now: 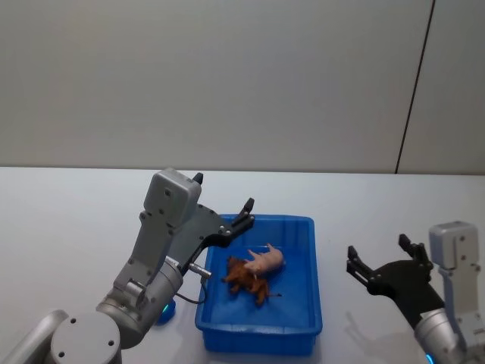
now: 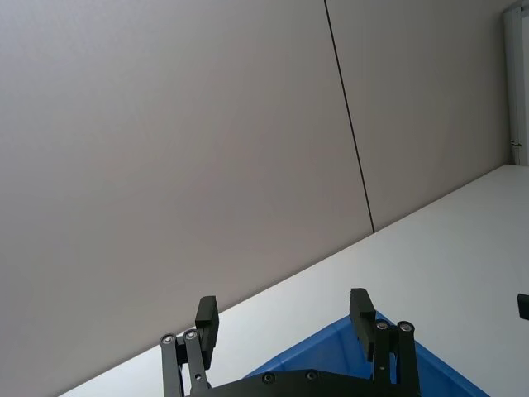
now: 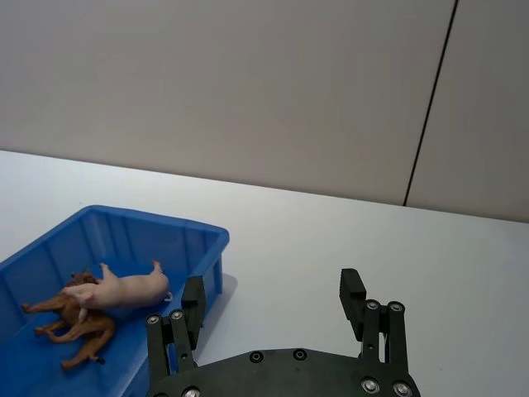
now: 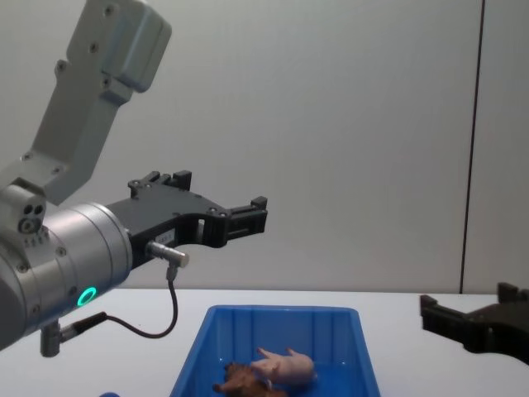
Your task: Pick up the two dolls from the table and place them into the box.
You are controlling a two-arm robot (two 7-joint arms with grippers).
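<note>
The blue box (image 1: 305, 227) stands on the white table (image 1: 76, 212) in front of me. Both dolls lie inside it, touching each other: the pale pink pig (image 1: 267, 261) on its side and the dark brown animal (image 1: 246, 279) against it. My left gripper (image 1: 225, 192) hangs open above the box's far left corner, holding nothing. To the right of the box my right gripper (image 1: 379, 249) is open and empty. The right wrist view shows the pig (image 3: 124, 289), the brown animal (image 3: 78, 322), the box (image 3: 124, 236) and the right gripper (image 3: 273, 289). The left gripper (image 2: 283, 308) appears open above a box corner (image 2: 364, 364).
A small blue thing (image 1: 165, 309) lies on the table by the box's left near corner. A grey wall with a dark vertical seam (image 1: 413, 91) closes off the back. In the chest view the left arm (image 4: 66, 248) looms large over the box (image 4: 281, 318).
</note>
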